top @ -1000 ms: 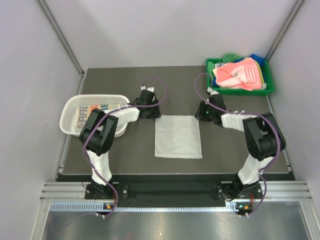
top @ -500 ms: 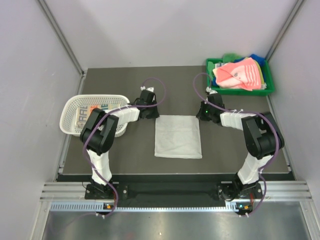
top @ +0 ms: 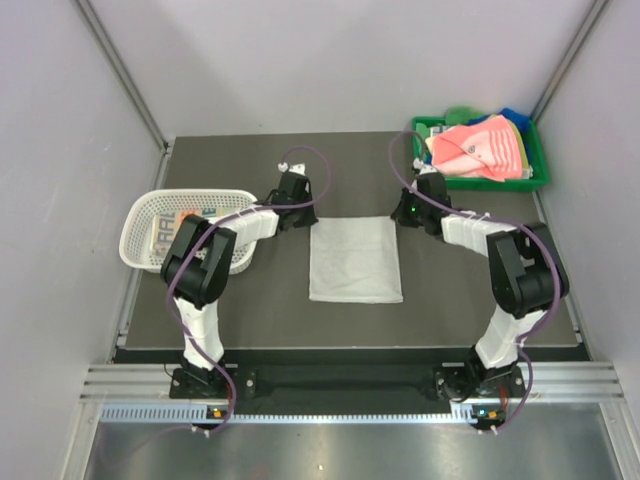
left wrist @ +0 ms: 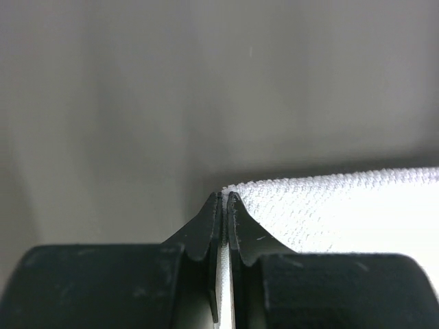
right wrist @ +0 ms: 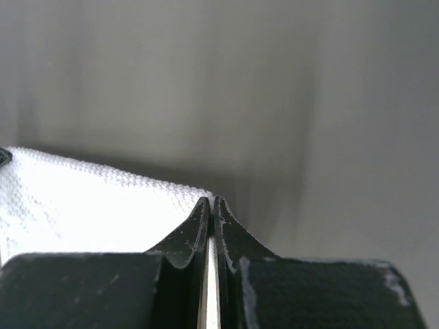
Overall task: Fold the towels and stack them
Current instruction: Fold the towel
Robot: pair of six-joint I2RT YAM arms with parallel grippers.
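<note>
1. Top external view: a white towel [top: 356, 261] lies flat on the dark surface [top: 250, 310] between the two arms, with its far edge level with both wrists.
2. Left wrist view: the left tool [left wrist: 224, 197] is closed on the towel's far left corner, and a thin sliver of cloth shows between the tips.
3. Right wrist view: the right tool [right wrist: 210, 201] is likewise pinched shut on the far right corner.
4. A lettered towel [top: 180, 222] sits in the basket [top: 140, 215] at left. A pink towel [top: 478, 150] tops the heap in the green tray [top: 535, 165] at far right.
5. Risk: both bites look shallow, right at the corner tips. One corner could slip free on lifting, and the fold would land skewed.
6. Risk: if the arms draw toward the near edge at unequal pace or too low, the cloth may drag, bunch or twist rather than fold over cleanly.
</note>
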